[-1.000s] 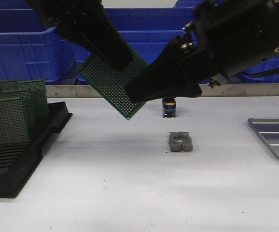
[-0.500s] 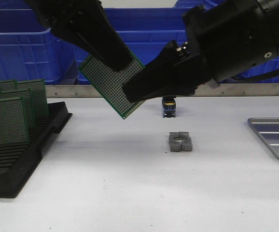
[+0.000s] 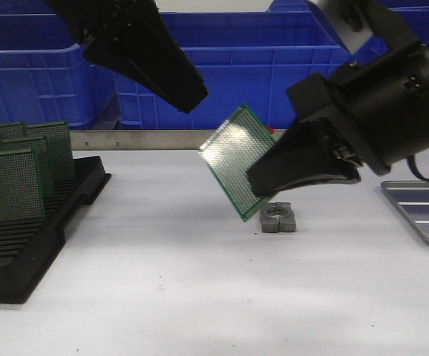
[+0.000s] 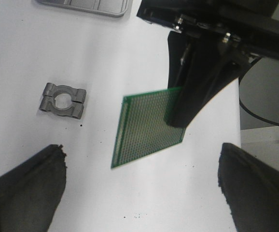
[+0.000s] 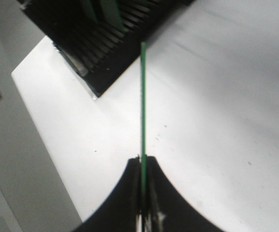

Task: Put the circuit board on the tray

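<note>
Right pincer clamped on circuit board edge, tilted mid-air just above grey clamp block. Left pincer spread wide, empty. Tray well right of block, so carry pending.

Green circuit board, its face a fine grid of tiny dots, catching a pale sheen near the top. Edge-on in the right wrist view it's just a thin bright green line. Black gripper fingers on it. Silver-grey tray with pale ridged stripes. Dull grey metal clamp block. Black slotted rack, its boards dark green, probably the same dotted pattern. Blue bins behind, white table.
</note>
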Motion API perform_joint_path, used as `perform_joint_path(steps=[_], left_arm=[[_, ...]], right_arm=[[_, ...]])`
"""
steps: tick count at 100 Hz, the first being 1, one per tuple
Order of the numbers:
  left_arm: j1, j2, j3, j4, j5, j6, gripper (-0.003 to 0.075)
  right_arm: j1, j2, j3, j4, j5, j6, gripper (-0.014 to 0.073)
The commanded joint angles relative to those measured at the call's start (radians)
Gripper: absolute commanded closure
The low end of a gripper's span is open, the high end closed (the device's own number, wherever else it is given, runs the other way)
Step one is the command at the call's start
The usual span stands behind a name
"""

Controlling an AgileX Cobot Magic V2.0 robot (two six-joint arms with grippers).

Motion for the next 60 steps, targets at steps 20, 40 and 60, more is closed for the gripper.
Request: perform_joint_path(steps=[20,40,60], left_arm=[[-0.001,-0.035,-0.033,-0.05,-0.013,-0.011,0.0118],[-0.001,-0.035,-0.033,-0.05,-0.013,-0.011,0.0121],[-0.001,-0.035,-0.033,-0.05,-0.015,-0.011,0.0121]], right_arm=[[-0.278,-0.032,0.015,0.017,0.106,0.066,0.0662],[-0.497,-0.032,0.015,0.017,0.089,0.066,0.0662],[-0.611,-0.021,0.015,0.041,-0.087,0.065,0.0662]])
